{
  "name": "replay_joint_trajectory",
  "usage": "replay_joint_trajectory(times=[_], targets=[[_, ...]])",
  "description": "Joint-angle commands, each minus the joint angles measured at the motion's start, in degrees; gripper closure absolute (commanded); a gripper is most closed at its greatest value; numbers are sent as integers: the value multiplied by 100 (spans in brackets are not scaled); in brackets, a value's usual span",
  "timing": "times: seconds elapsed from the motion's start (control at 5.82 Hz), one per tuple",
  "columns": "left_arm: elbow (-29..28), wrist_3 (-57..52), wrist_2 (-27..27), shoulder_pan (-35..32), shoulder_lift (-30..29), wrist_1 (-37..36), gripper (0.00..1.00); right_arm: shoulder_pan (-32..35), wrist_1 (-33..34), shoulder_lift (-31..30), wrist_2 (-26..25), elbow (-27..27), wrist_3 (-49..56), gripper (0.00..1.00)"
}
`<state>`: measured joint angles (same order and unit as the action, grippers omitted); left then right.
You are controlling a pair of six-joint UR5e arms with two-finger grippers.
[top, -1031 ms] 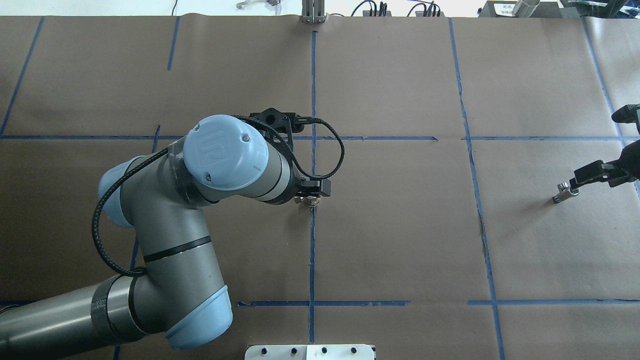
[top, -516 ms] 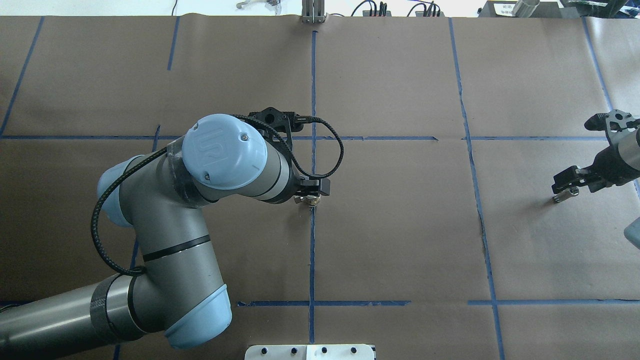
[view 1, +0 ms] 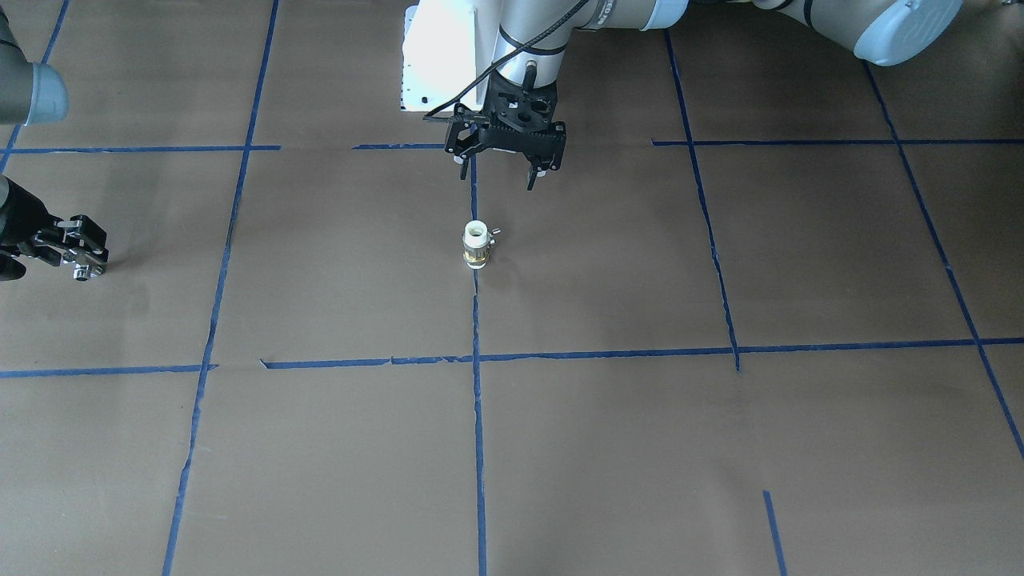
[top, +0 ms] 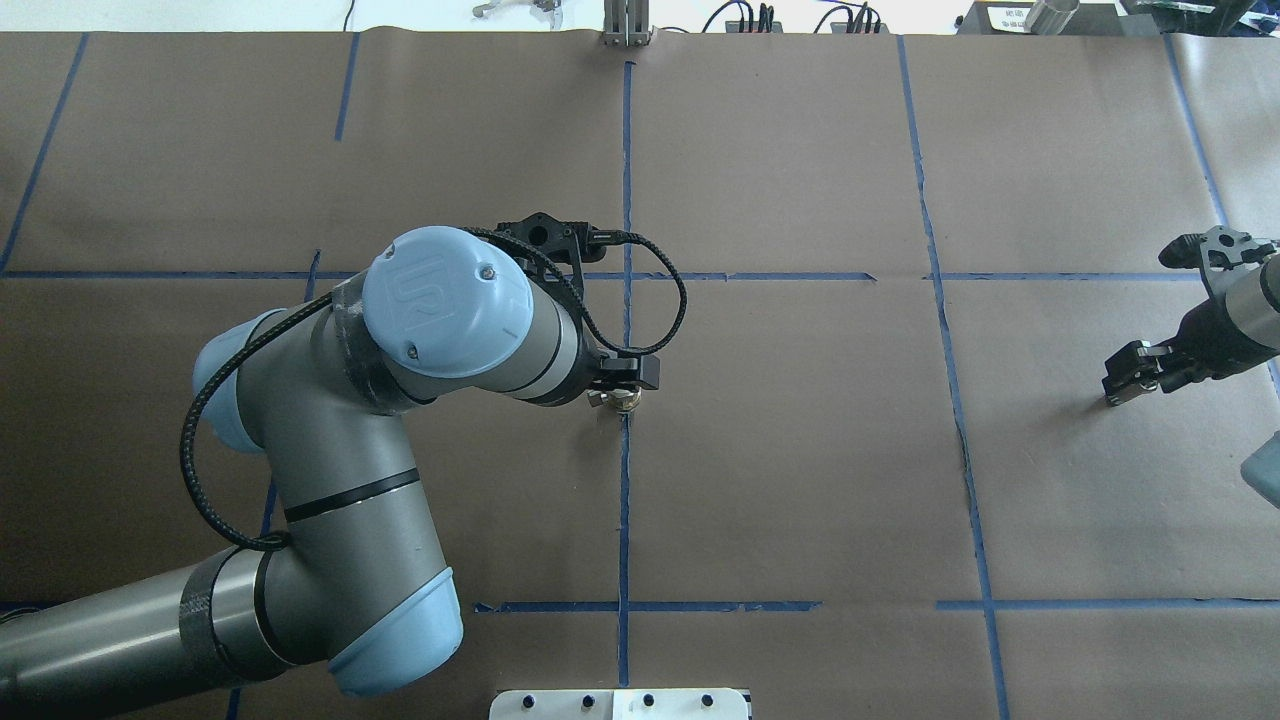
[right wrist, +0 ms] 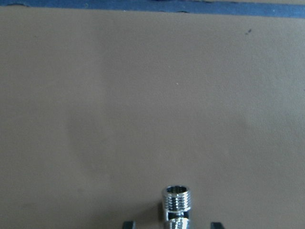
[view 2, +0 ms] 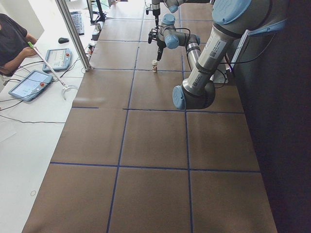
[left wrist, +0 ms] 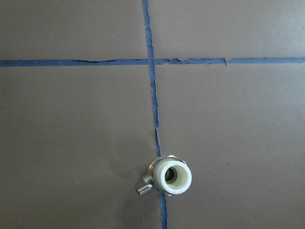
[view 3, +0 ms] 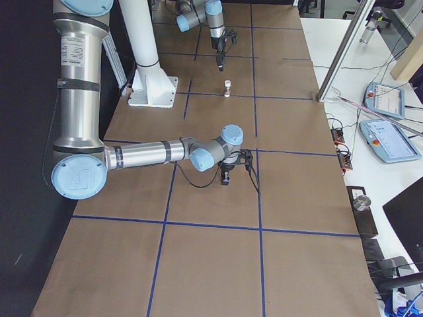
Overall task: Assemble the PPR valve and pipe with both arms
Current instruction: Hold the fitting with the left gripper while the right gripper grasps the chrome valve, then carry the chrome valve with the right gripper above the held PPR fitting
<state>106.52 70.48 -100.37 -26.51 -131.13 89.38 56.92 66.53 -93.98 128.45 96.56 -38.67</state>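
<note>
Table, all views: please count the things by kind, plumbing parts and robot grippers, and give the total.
White plastic pipe with brass collar: 1
Chrome T-shaped metal valve: 1
Black two-finger grippers: 2, the left gripper and the right gripper
Total: 4

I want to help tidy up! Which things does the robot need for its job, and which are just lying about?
For the job:
- PPR valve
- pipe
- left gripper
- right gripper

Just lying about, on the side desk:
- control tablet
- keyboard
- mouse
</note>
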Motion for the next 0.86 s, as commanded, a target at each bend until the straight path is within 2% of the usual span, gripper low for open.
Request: replay_joint_trajectory(times=[0.0,0.17,0.34,0.52,0.69], targets=[[1,0,0,-3,9,9,0,-6,0,-6,-4,3,9,98],[18,0,0,-12,9,18,0,12,-9,-6,4,247,-9,100],[97,9,0,-38,0,26,0,-32,35,90,48,841,-714,100],[167,1,-9,-55,61,26,0,-389,79,595,92,1264,-2139,100],[472,-17,-9,-125,288,26,0,-914,79,1262,5,1469,-3580,100]])
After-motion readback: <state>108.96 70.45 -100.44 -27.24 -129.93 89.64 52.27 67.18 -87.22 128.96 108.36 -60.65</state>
